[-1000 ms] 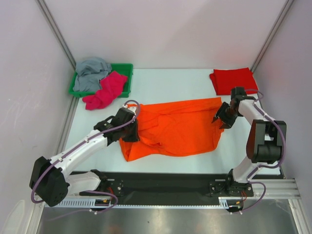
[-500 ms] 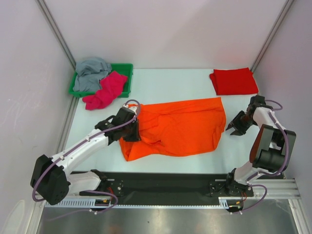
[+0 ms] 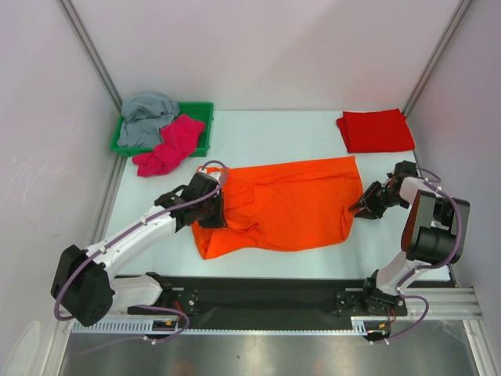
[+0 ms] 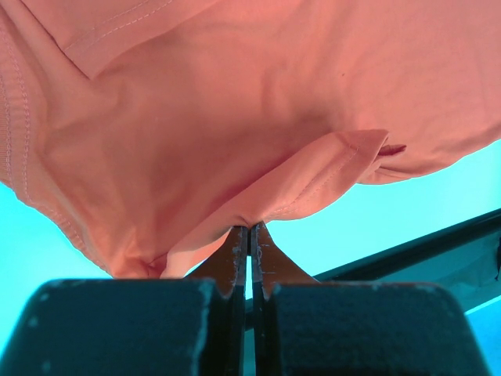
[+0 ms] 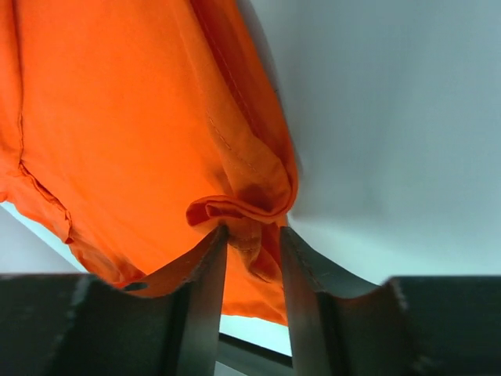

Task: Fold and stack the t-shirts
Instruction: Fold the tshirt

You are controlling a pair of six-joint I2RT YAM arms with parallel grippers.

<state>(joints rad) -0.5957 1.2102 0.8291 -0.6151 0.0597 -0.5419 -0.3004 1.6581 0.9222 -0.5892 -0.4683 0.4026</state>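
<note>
no readable text, labels, brands, numbers or signs on anything in view

**Operator:** Condition of the orange t-shirt (image 3: pixel 282 205)?

**Technician:** Spread across the middle of the desk (image 3: pixel 258 133), wrinkled, with cloth doubled over along its near left side. Its left edge is pinched in the left claw (image 4: pixel 249 235). A fold of its right hem sits between the fingers of the right claw (image 5: pixel 252 235), not yet gripped.

**Operator:** Other t-shirts?

**Technician:** Red t-shirt (image 3: pixel 376 130): folded flat, far right corner. Grey t-shirt (image 3: pixel 147 117): crumpled in the green tray (image 3: pixel 200 117), far left. Magenta t-shirt (image 3: pixel 168 146): bunched, draped over the tray's near rim onto the desk, touching the grey one.
</note>
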